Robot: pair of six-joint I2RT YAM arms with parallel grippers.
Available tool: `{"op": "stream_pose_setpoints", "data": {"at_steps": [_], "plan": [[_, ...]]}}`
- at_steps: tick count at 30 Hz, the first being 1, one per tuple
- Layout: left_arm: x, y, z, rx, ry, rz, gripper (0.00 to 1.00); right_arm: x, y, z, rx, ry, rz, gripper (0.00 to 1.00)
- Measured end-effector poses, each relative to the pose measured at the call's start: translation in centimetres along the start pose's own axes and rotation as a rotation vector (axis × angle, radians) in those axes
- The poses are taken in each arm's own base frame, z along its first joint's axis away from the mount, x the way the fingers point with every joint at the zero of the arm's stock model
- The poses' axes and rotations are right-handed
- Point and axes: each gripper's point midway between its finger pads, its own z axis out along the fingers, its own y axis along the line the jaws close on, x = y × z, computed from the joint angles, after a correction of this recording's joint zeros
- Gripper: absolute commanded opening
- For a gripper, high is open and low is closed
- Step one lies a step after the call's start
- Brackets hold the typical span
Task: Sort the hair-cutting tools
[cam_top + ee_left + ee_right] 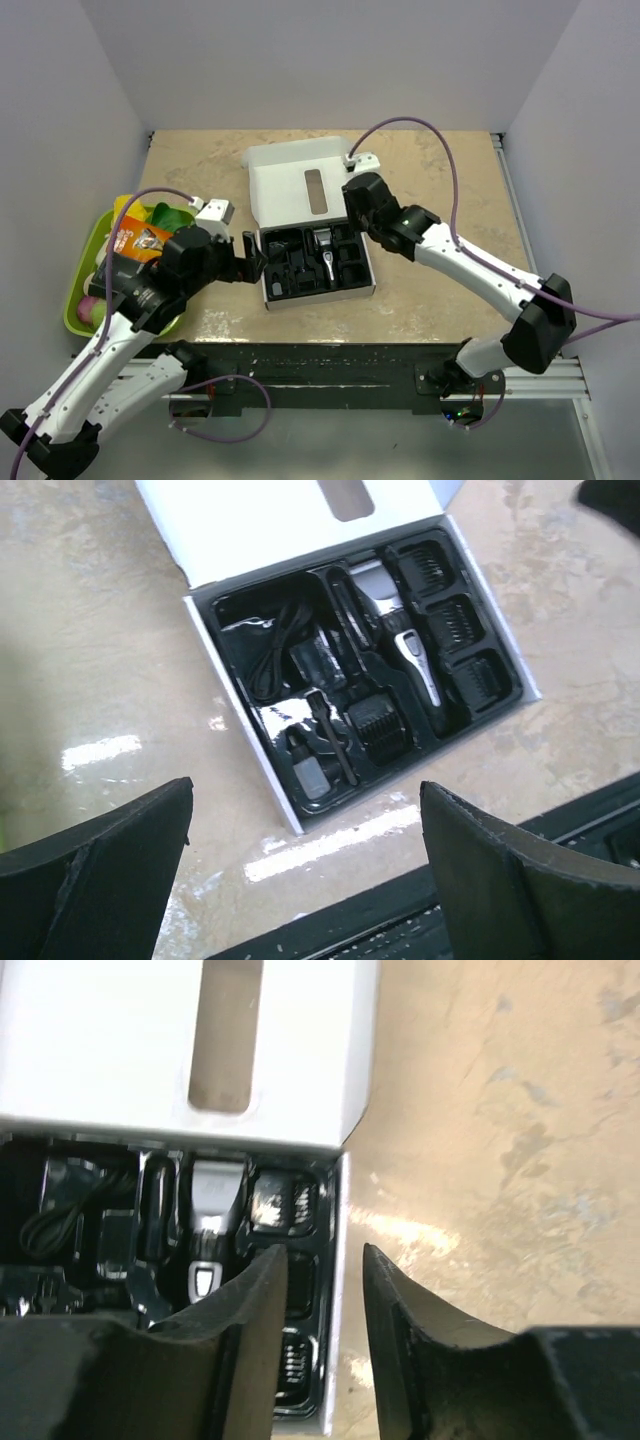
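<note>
An open white box (300,180) with a black insert lies mid-table. In its slots sit the slim black clipper (326,252) with its silver head, several black comb attachments (455,620) along the right side, and the coiled cord (272,658). My left gripper (255,262) hangs wide open just left of the box, with nothing between its fingers (120,860). My right gripper (322,1255) hovers over the box's right edge. Its jaws stand partly apart, one finger over the insert and one over the table. The clipper (210,1210) lies just left of them.
A green tray (78,275) of colourful packets and fruit stands at the left edge, beside my left arm. The box lid (120,1040) stands open at the back. A dark rail (500,870) runs along the table's near edge.
</note>
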Motion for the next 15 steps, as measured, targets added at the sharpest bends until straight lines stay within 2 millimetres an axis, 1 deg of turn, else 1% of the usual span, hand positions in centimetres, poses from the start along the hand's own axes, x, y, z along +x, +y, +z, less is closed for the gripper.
{"op": "stream_pose_setpoints", "data": {"at_steps": [3,4,6,7,8,9,11,12,13,15], "plan": [[-0.6,0.7,0.9,-0.058,0.011,0.016,0.95,-2.2,-2.3,-0.3,0.042,-0.067,0.061,0.45],[-1.0,0.9,1.2,-0.085,0.014,0.020,0.89,-3.0,-3.7,-0.1,0.065,-0.088,0.097,0.45],[-2.5,1.3,2.1,-0.138,0.010,0.025,0.79,-3.6,-6.2,0.4,0.116,-0.094,0.142,0.44],[-3.2,1.6,2.6,-0.166,0.010,0.023,0.69,-4.0,-7.5,0.9,0.144,-0.095,0.168,0.43],[-3.8,2.1,3.0,-0.191,0.007,0.016,0.65,-4.4,-8.7,1.3,0.167,-0.092,0.191,0.42],[-4.6,2.8,3.5,-0.218,0.007,0.001,0.63,-4.8,-9.7,2.0,0.192,-0.085,0.209,0.39],[-5.9,5.4,4.6,-0.290,-0.004,-0.040,0.49,-5.7,-11.1,3.3,0.223,-0.076,0.238,0.34],[-6.3,7.0,5.3,-0.333,-0.001,-0.065,0.43,-6.0,-11.6,4.3,0.231,-0.063,0.249,0.32],[-6.4,8.3,5.9,-0.366,0.007,-0.085,0.36,-6.3,-12.0,5.4,0.238,-0.052,0.258,0.31],[-6.3,10.4,7.2,-0.419,0.037,-0.114,0.29,-6.1,-12.4,7.8,0.242,-0.014,0.266,0.31]]}}
